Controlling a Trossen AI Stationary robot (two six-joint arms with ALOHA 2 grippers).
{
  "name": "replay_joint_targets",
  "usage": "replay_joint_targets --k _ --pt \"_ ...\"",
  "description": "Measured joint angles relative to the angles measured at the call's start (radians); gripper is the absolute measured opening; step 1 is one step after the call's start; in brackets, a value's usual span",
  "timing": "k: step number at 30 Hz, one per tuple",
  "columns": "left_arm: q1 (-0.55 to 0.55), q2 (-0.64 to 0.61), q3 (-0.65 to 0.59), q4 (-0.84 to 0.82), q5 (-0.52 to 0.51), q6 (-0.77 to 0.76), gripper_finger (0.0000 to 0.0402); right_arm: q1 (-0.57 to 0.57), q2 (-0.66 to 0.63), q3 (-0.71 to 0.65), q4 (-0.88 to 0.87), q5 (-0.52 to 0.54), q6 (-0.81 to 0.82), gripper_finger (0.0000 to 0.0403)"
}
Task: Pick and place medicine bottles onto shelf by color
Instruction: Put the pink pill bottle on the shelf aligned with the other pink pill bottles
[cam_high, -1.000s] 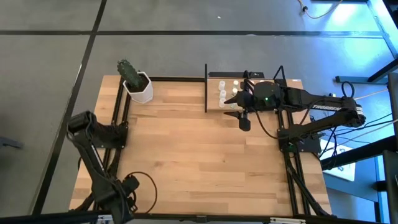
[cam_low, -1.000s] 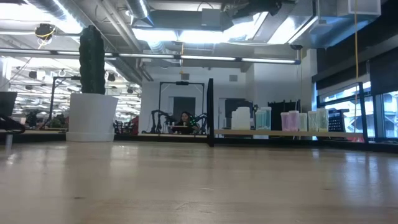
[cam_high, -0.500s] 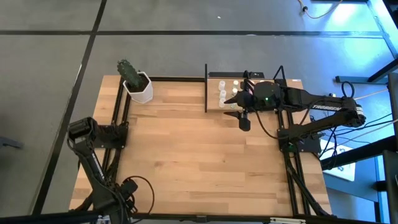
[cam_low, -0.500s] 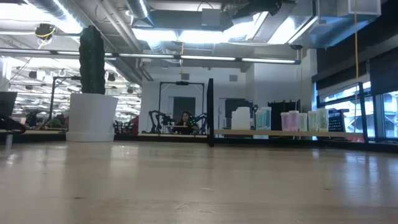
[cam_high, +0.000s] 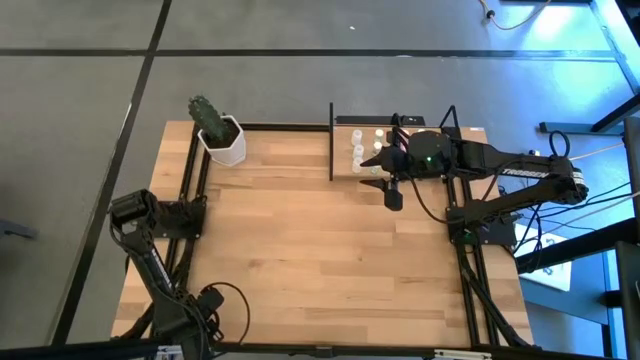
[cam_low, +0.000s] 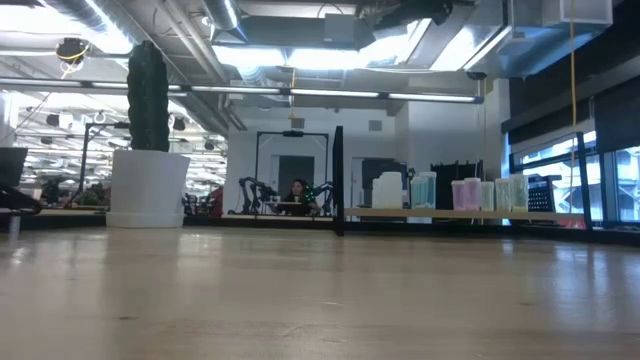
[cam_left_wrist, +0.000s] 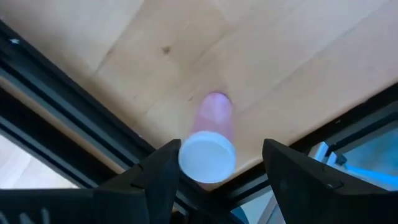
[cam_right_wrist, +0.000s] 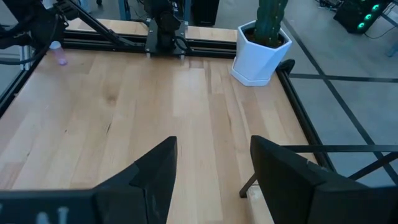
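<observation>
Left gripper (cam_left_wrist: 221, 155) is hovering at the table's near-left corner, fingers spread and straddling one pink bottle (cam_left_wrist: 214, 112) with a white cap. That bottle is standing upright on the wood, just beside the black edge rail. One finger is lying close against the cap; contact cannot be confirmed, and nothing is being pinched.

Right gripper (cam_right_wrist: 211, 180) is waiting at the far right, by the left end of the shelf (cam_high: 342, 140), fingers parted and carrying nothing.

Several bottles (cam_low: 465, 193) are standing in a row on the shelf, apparently grouped by tint, so most of the sorting is looking finished. At least the pink bottle is awaiting pickup, well apart from the shelf. Judged step: closing on it and carrying it across. A cactus pot (cam_high: 222, 140) is occupying the far-left corner.
</observation>
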Motion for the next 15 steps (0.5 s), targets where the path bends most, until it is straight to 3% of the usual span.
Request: replay_joint_targets --k 15 --pt "0.002 0.000 -0.003 0.002 -0.021 0.078 0.0220 0.000 0.000 0.000 0.000 0.000 0.003 0.0207"
